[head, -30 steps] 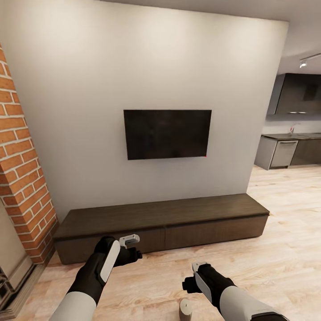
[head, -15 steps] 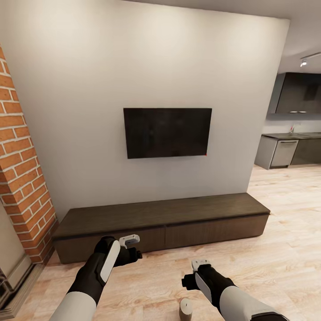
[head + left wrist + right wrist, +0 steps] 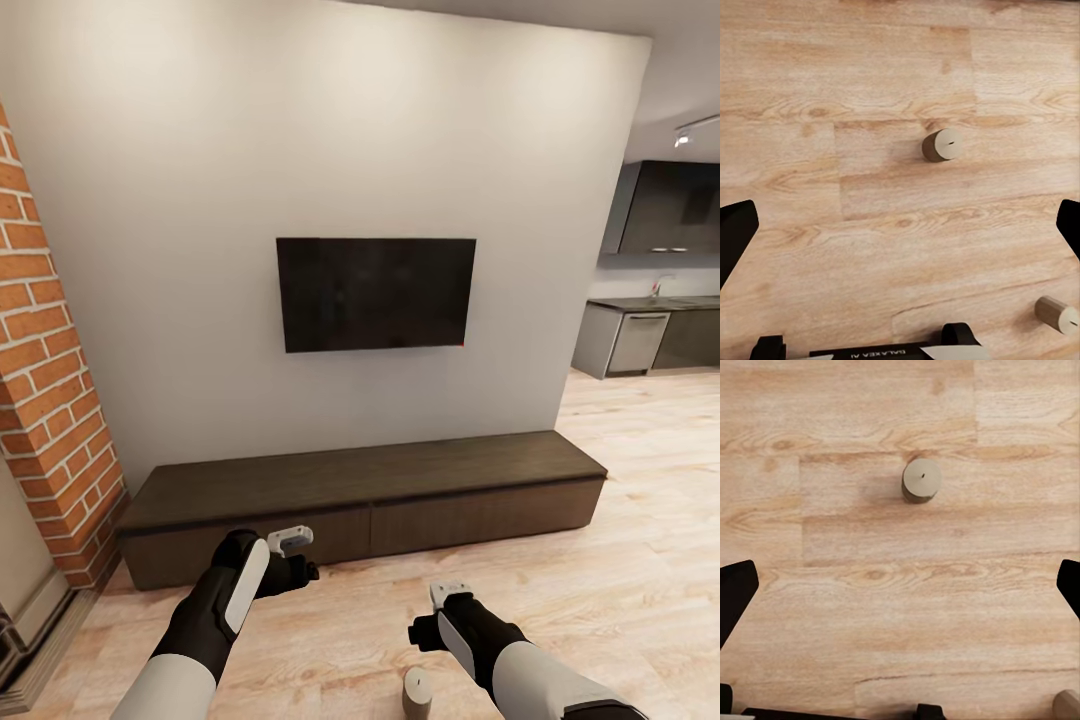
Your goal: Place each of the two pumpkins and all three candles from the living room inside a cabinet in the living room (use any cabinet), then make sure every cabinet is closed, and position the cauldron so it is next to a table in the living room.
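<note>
1. The robot's parked on the wooden floor (image 3: pixel 620 560) facing the long dark cabinet (image 3: pixel 370 495) under the wall TV (image 3: pixel 375 293). Every drawer front I can see looks flush, so nothing's open to drop stuff into yet.

2. One candle (image 3: pixel 417 693) stands upright on the floor right at the bottom of the head view, just beside the right arm. The left wrist camera looks straight down on a candle (image 3: pixel 942 145) standing on the boards, plus a second candle (image 3: pixel 1057 313) well apart from it near the frame corner. The right wrist camera has a candle (image 3: pixel 921 480) below it too, and a sliver of something pale at the corner that I can't make out.

3. Left gripper (image 3: pixel 291 556): fingers spread wide at the edges of its wrist view, nothing between them, so it's released. Right gripper (image 3: pixel 432 622): same deal, spread and empty.

4. My guess at the step: candle pickup hasn't started, and both hands hang above the floor.

5. Next move probably calls for lowering a hand over a candle, centring it between the fingers, closing, and then pulling a drawer out, since the cabinet's closed.
</note>
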{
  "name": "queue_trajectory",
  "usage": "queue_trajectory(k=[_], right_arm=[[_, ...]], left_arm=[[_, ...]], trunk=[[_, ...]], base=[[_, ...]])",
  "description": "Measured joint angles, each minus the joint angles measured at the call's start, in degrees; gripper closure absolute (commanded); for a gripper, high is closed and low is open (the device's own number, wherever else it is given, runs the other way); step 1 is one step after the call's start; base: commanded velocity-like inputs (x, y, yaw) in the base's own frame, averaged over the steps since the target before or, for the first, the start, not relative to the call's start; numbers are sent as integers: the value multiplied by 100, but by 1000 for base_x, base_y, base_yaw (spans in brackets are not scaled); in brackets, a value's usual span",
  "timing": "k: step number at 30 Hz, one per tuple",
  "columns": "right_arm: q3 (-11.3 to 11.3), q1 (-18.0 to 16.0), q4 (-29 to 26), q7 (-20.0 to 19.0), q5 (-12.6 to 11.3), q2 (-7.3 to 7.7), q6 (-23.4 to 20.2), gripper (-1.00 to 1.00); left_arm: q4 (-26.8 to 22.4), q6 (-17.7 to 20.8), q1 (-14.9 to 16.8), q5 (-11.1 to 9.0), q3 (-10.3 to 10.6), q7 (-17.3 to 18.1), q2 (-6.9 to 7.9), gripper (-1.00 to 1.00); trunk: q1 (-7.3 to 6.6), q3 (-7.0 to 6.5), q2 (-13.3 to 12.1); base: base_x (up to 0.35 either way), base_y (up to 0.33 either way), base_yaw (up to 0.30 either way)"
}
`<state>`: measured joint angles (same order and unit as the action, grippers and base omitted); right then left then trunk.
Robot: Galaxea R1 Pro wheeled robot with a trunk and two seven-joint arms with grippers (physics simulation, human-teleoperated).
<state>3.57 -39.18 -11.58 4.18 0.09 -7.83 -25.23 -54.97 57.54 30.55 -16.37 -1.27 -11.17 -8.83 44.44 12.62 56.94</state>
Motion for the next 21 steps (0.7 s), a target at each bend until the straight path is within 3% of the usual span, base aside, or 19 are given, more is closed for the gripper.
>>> queue_trajectory(k=[21], right_arm=[[17,0,8,13,17,-1,17,-100]], left_arm=[[0,0,0,0,0,0,0,-100]], trunk=[[462,378,843]], base=[[0,0,0]])
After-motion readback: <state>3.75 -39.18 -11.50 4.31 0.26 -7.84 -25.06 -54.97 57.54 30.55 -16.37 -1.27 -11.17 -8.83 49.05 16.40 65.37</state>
